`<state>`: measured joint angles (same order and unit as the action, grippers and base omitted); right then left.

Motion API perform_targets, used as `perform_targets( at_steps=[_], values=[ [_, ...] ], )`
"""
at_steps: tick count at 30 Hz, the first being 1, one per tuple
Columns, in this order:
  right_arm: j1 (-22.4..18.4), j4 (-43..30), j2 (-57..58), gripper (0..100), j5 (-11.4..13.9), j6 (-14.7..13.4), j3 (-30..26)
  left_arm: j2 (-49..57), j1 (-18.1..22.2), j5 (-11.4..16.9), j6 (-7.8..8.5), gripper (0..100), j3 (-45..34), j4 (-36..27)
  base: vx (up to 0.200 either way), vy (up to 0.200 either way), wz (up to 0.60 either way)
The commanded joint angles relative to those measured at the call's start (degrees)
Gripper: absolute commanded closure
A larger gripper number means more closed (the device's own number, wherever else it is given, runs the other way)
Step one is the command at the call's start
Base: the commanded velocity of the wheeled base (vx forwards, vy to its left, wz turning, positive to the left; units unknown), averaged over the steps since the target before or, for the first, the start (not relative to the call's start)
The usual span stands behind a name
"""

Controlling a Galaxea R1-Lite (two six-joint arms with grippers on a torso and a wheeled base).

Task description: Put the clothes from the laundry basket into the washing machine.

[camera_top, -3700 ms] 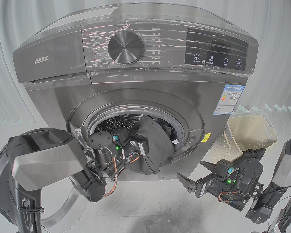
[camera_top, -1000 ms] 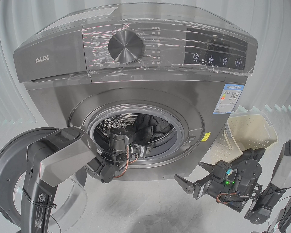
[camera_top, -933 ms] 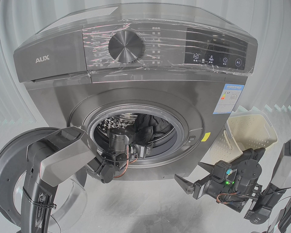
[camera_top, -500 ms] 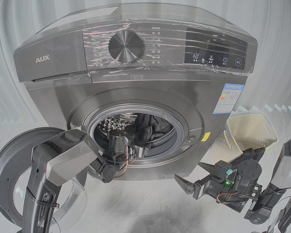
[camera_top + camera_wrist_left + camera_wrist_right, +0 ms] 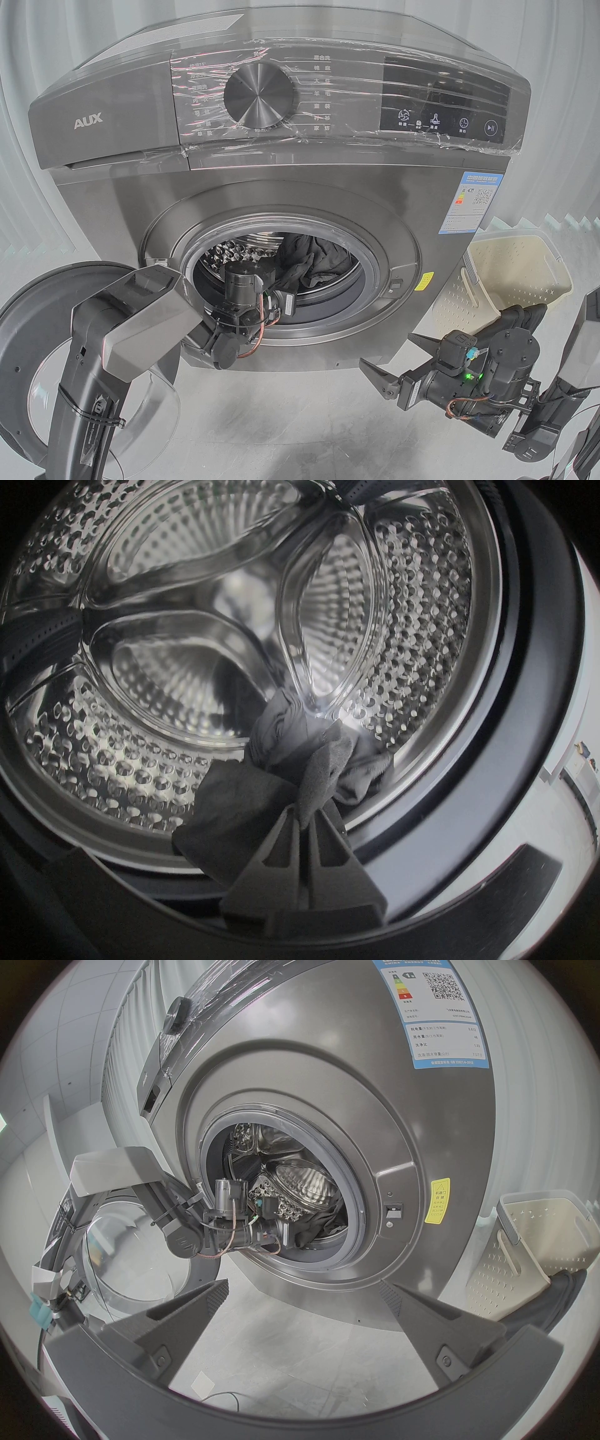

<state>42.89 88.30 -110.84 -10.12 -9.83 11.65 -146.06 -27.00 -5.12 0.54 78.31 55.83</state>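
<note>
Clothes, dark and bunched, lie inside the drum of the washing machine. Its door hangs open on the left. The left arm sits at the lower lip of the opening. The right hand hovers low over the floor in front of the machine, its fingers spread wide with nothing between them. The laundry basket stands just right of the machine.

From the left wrist, the left hand is closed, its two fingers pinching a fold of the clothes at the lower front edge of the drum.

From the right wrist, the right hand gapes empty, facing the open machine. A dark garment lies just beside the basket.
</note>
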Motion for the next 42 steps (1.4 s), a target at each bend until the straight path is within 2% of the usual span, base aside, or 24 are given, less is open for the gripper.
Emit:
perform_targets(
  at_steps=[1, 4, 9, 13, 20, 21, 26, 29, 32, 35, 36, 37, 42],
  values=[
    [0.0, 0.0, -0.1, 0, 0.0, 0.0, 0.0, -3.0, 0.5, -1.9, -1.77, 100, 9.9, 0.8, 0.0, 0.0, 0.0],
    [0.0, 0.0, 0.0, 0, 0.0, 0.0, 0.0, -6.9, 0.8, -4.1, -2.21, 100, 18.1, 2.8, 0.0, 0.0, 0.0],
    [0.0, 0.0, 0.0, 0, 0.0, 0.0, 0.0, -11.9, 2.0, -4.9, -2.21, 100, 30.0, 3.3, 0.0, 0.0, 0.0],
    [0.0, 0.0, 0.0, 0, 0.0, 0.0, 0.0, -12.9, 2.6, -4.9, -2.21, 100, 33.4, 2.9, 0.0, 0.0, 0.0],
    [0.0, 0.0, 0.0, 0, 0.0, 0.0, 0.0, -12.7, 2.9, -4.9, -2.12, 100, 32.6, 2.9, 0.0, 0.0, 0.0],
    [0.0, 0.0, 0.0, 0, 0.0, 0.0, 0.0, -12.7, 2.8, -4.8, -2.12, 0, 32.6, 3.0, 0.0, 0.0, 0.0],
    [0.0, 0.0, 0.0, 0, 0.0, 0.0, 0.0, -12.5, 2.9, -4.9, -2.38, 0, 32.3, 3.1, 0.0, 0.0, 0.0],
    [0.0, 0.0, 0.0, 0, 0.0, 0.0, 0.0, -10.3, 2.6, -4.9, -2.38, 0, 28.2, 3.4, 0.0, 0.0, 0.0],
    [0.0, 0.0, 0.0, 0, 0.0, 0.0, 0.0, -5.7, 1.9, -4.8, -2.56, 0, 20.4, 3.9, 0.0, 0.0, 0.0],
    [0.0, 0.0, 0.0, 0, 0.0, 0.0, 0.0, -0.9, -0.5, -4.8, -2.91, 0, 12.9, 5.5, 0.0, 0.0, 0.0],
    [0.0, 0.0, 0.0, 0, 0.0, 0.0, 0.0, -0.9, -0.5, -4.8, -2.91, 0, 12.9, 5.5, 0.0, 0.0, 0.0],
    [0.0, 0.0, 0.0, 0, 0.0, 0.0, 0.0, 1.7, -2.1, -4.8, -3.17, 0, 8.0, 6.7, 0.0, 0.0, 0.0],
    [0.0, 0.0, 0.0, 0, 0.0, 0.0, -0.2, 7.1, -6.7, -4.7, -2.82, 0, -6.8, 9.7, 0.0, 0.0, 0.0]
  ],
)
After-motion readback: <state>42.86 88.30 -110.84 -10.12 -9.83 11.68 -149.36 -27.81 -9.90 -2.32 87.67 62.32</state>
